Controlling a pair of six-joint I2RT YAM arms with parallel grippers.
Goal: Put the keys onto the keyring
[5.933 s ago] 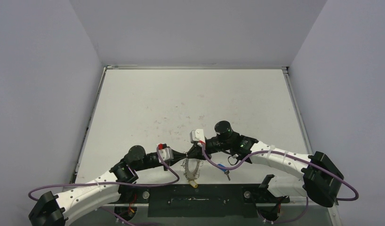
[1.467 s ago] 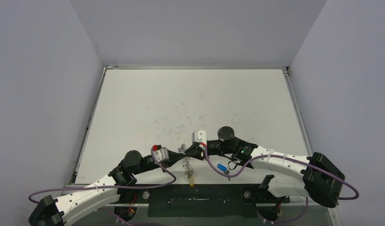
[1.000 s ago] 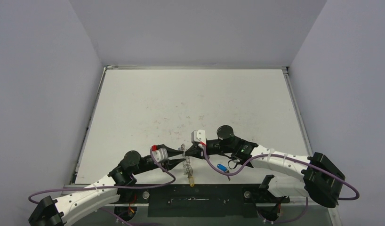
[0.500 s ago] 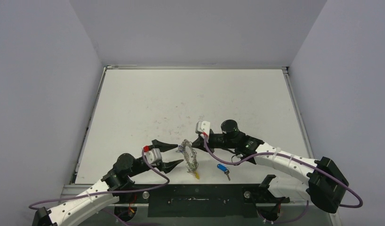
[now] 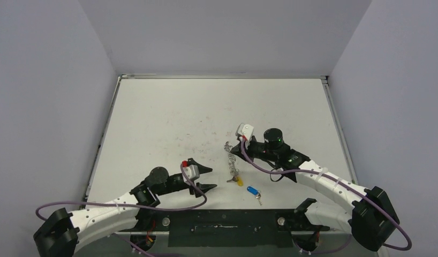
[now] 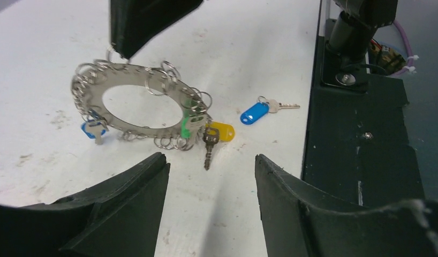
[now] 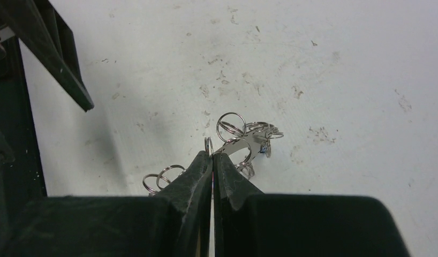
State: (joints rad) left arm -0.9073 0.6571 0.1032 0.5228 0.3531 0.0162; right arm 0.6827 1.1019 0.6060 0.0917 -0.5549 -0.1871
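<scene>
My right gripper (image 5: 231, 152) is shut on the upper edge of the keyring (image 5: 233, 163), a flat silver ring edged with wire loops, which hangs tilted over the table. In the left wrist view the keyring (image 6: 132, 76) carries a green-tagged key (image 6: 184, 120), a yellow-tagged key (image 6: 221, 131) and a blue-tagged key (image 6: 92, 128). Another blue-tagged key (image 5: 253, 191) lies loose on the table, right of the ring. My left gripper (image 5: 204, 177) is open and empty, left of the ring and apart from it. The right wrist view shows the fingertips (image 7: 206, 160) pinched on the keyring (image 7: 243, 140).
The black base plate (image 5: 222, 225) runs along the near table edge, just in front of the loose key. The white table (image 5: 217, 112) is scuffed and walled on three sides. The left gripper's finger (image 7: 56, 53) shows at the upper left of the right wrist view.
My left gripper has opened and let go at the ring. My right gripper has carried the keyring away from the near edge and to the right.
</scene>
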